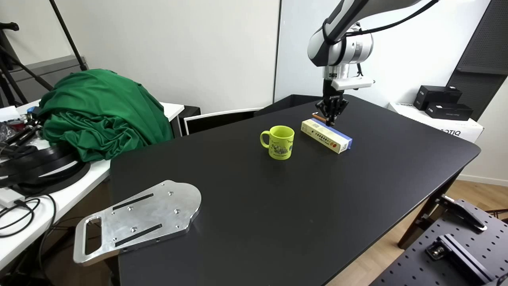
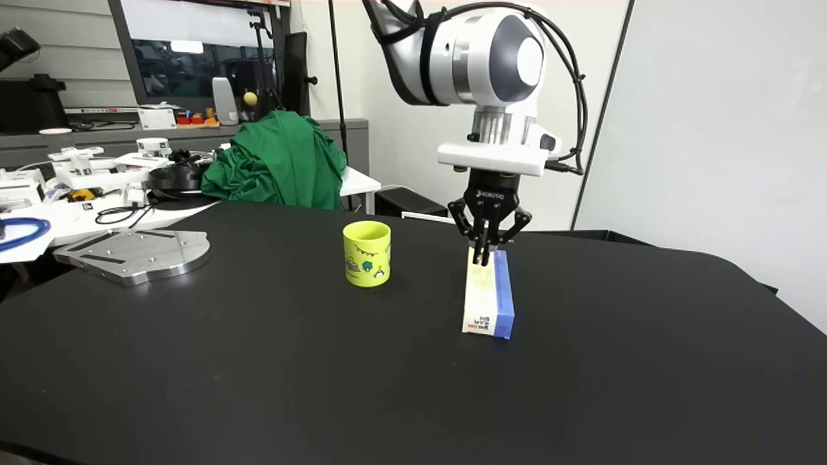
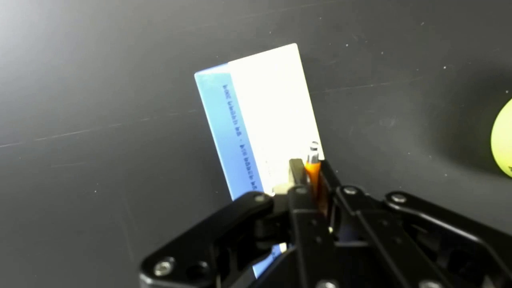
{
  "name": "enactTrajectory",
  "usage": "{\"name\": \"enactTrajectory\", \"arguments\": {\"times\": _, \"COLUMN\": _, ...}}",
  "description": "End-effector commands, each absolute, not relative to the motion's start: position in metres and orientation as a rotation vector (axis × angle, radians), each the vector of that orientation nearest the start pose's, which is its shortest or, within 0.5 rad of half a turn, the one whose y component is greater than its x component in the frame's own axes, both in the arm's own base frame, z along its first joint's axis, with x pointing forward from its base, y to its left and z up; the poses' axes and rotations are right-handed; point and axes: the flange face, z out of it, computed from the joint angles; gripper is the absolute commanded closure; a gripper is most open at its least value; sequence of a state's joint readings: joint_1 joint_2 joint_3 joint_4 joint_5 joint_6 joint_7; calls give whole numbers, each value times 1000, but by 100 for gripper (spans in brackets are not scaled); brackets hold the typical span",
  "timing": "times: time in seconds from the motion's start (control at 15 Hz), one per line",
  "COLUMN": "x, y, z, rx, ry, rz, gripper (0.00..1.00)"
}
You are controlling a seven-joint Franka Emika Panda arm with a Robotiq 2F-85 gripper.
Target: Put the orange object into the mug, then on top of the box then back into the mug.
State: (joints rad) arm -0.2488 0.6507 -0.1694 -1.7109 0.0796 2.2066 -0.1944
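Note:
The orange object (image 3: 313, 170), a thin stick with a silvery metal end, is between my gripper's fingers (image 3: 313, 163), which are shut on it. In an exterior view the orange object (image 1: 318, 117) sticks out sideways, slightly tilted, at the far end of the box. The box (image 1: 323, 134), pale on one face and blue along another, lies on the table under the gripper (image 1: 330, 122). Whether the object touches the box I cannot tell. The lime-green mug (image 1: 281, 143) stands upright beside the box, its handle facing away from it. The wrist view shows only the mug's edge (image 3: 503, 140). The mug's inside is partly hidden.
A grey metal plate (image 1: 147, 216) lies at the table's end, beyond the mug from the box. A side table with a green cloth (image 1: 103, 111) and loose gear stands beside it. A wall and a white-framed chair (image 1: 222, 113) are behind the table edge.

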Motion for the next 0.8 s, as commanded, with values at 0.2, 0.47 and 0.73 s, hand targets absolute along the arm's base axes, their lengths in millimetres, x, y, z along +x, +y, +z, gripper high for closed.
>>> {"name": "enactTrajectory", "arguments": {"times": 0.2, "x": 572, "y": -256, "z": 208, "rx": -3107, "ry": 330, "rz": 206, "gripper": 98}}
{"name": "enactTrajectory", "arguments": {"times": 0.47, "x": 562, "y": -255, "z": 204, "rx": -3089, "ry": 342, "rz": 233, "gripper": 64}}
{"name": "enactTrajectory", "arguments": {"times": 0.73, "x": 560, "y": -253, "z": 206, "rx": -3081, "ry": 348, "rz": 247, "gripper": 38}}
